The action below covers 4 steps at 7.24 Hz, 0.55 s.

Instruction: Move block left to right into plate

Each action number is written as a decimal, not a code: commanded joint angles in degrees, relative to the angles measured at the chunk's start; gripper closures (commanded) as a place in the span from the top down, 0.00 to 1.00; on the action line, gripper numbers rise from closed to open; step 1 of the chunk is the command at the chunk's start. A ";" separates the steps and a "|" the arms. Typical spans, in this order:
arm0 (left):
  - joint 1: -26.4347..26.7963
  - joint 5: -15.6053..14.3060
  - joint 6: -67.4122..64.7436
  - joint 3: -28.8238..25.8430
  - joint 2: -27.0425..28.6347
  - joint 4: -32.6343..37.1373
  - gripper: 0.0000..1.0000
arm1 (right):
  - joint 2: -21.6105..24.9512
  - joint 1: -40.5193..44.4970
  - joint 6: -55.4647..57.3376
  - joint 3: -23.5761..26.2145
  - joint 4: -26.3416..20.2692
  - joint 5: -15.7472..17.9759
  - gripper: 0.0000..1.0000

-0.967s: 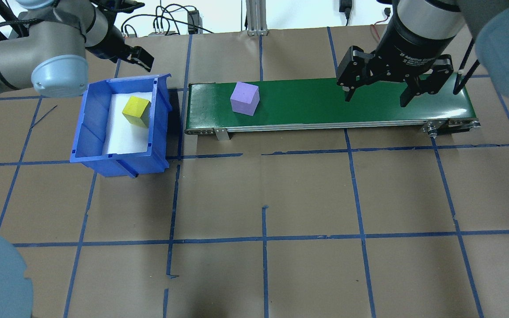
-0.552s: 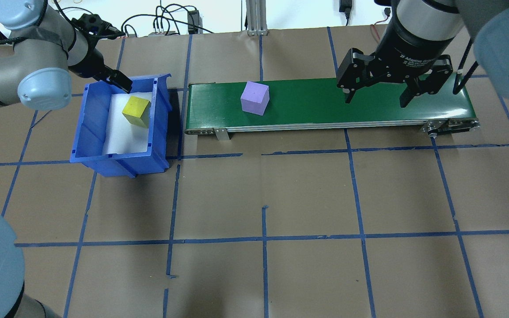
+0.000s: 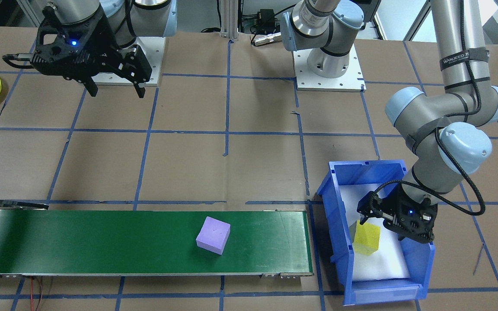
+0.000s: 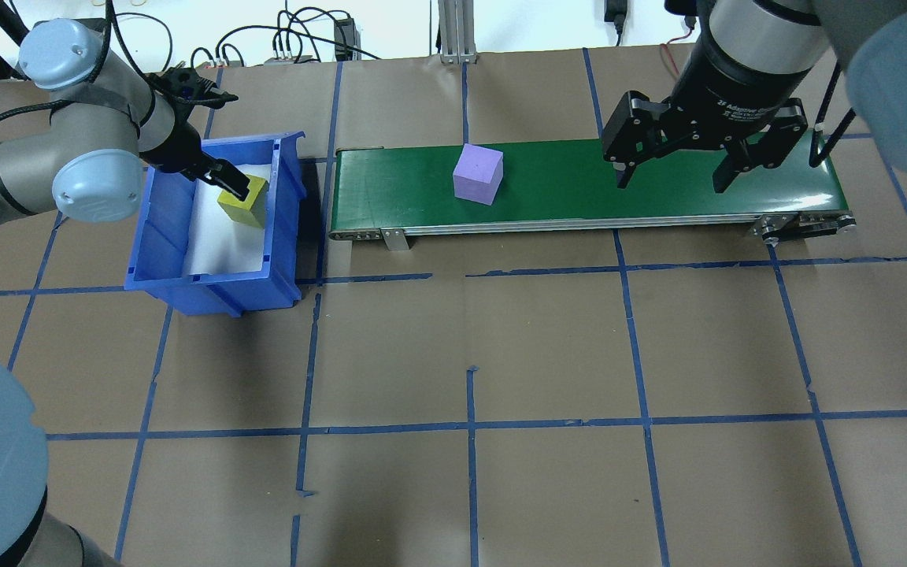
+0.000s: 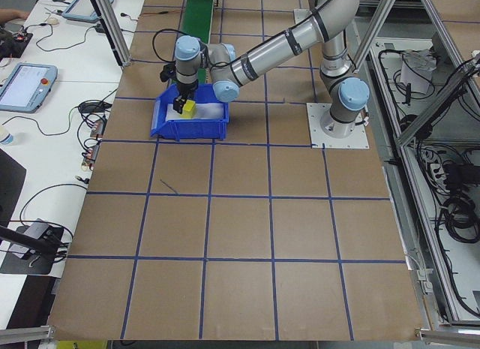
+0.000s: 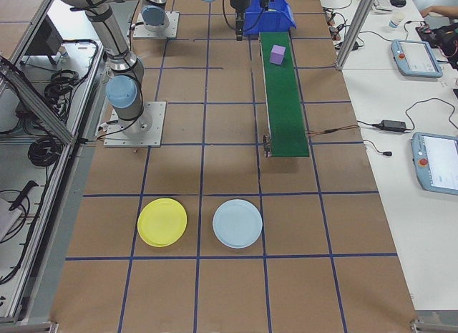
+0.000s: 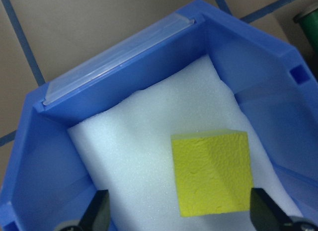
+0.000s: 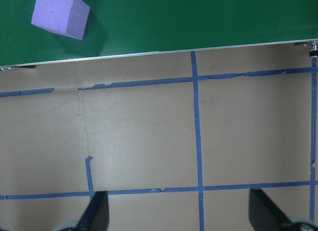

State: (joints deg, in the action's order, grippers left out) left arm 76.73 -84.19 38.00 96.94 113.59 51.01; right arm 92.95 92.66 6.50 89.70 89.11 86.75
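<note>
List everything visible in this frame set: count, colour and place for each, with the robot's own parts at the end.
Foam cube: 1, purple, on the green conveyor belt, left of its middle in the overhead view.
Foam cube: 1, yellow, on white foam inside the blue bin.
Bin: 1, blue, off the belt's left end.
Conveyor belt: 1, green, along the table's far side.
Plate: 1, yellow, on the table at the robot's right end.
Plate: 1, pale blue, beside the yellow one.
Table: 1, brown with blue tape grid.
Left gripper: open, above the yellow cube.
Right gripper: open, empty, high above the table beside the belt.
</note>
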 commanded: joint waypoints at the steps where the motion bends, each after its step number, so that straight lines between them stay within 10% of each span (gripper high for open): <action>1: 0.00 2.26 -1.87 -0.08 0.05 0.23 1.00 | 0.04 -0.02 -0.08 0.13 0.45 3.40 1.00; 4: 0.00 3.15 -5.04 -0.17 1.36 0.14 1.00 | -0.14 -0.64 -4.03 0.04 1.68 6.67 1.00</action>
State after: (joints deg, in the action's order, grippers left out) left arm 76.73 -81.36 33.66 96.80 114.08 51.18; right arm 92.85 92.26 4.11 89.80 90.26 92.58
